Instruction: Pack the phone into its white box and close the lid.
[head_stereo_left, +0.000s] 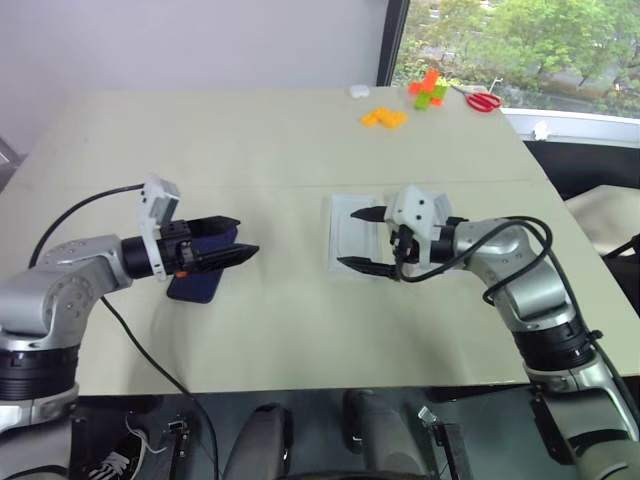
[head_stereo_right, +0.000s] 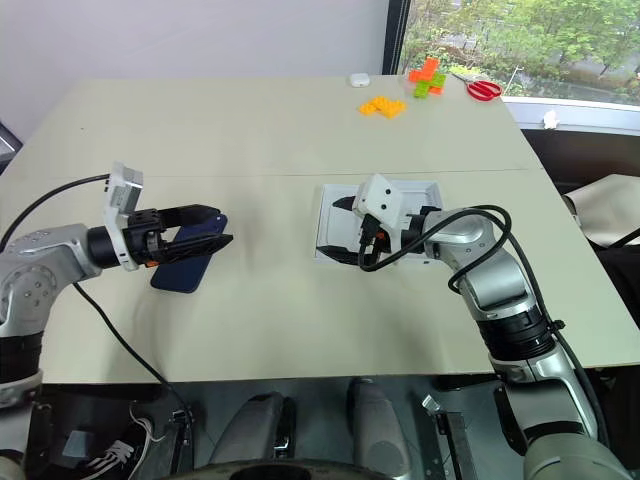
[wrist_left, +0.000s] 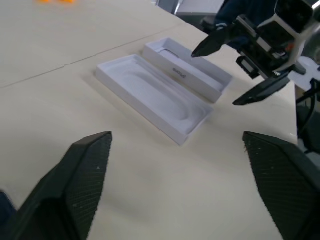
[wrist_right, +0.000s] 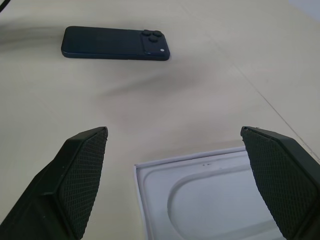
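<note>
Head views: left gripper (head_stereo_right: 215, 228) over phone (head_stereo_right: 185, 270), jaws wide, holding nothing; phone flat on table (head_stereo_right: 250, 140), well left of white trays. Right gripper (head_stereo_right: 342, 231) above trays, jaws wide, empty.
Left wrist view: white insert (wrist_left: 150, 95) touching white box (wrist_left: 192, 70).
Right wrist view: phone camera-side up, apart from insert.

Phone (wrist_right: 115, 43) flat on table (head_stereo_left: 260, 140), left side. Insert (wrist_left: 152, 95) w/ box (wrist_left: 187, 70) just beside, centre-right. Blocks (head_stereo_left: 385, 117), scissors (head_stereo_left: 483, 100) far back.
</note>
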